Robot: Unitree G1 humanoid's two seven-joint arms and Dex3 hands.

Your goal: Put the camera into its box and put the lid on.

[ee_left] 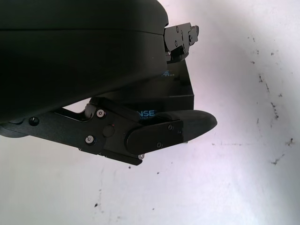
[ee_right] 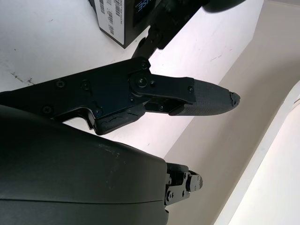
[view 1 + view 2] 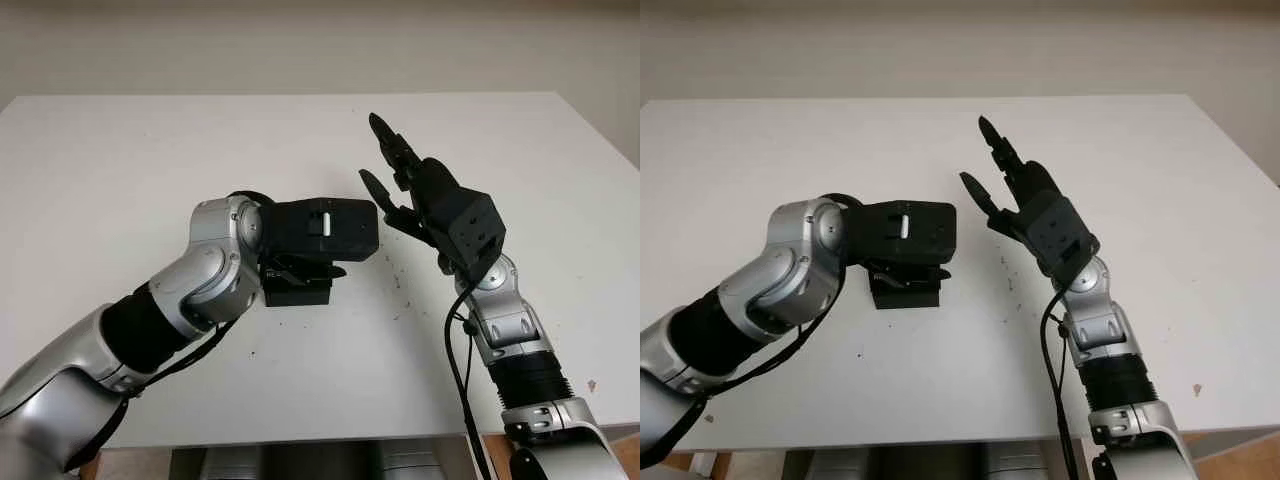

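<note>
A black box (image 3: 297, 293) with blue lettering on its side (image 1: 174, 88) stands on the white table (image 3: 120, 170) near the middle. My left hand (image 3: 315, 272) sits over it from the left, one finger (image 1: 164, 130) across the lettered near side and the others (image 1: 180, 37) at the far side, not yet gripping it. The box's lid looks closed, though the hand hides most of its top. My right hand (image 3: 392, 185) is raised above the table just right of the box, open and holding nothing. The right wrist view shows the box's white barcode label (image 2: 111, 18).
Small dark specks (image 3: 397, 285) mark the table right of the box. The table's front edge (image 3: 300, 440) lies close below both arms. A cable (image 3: 458, 370) runs along the right forearm.
</note>
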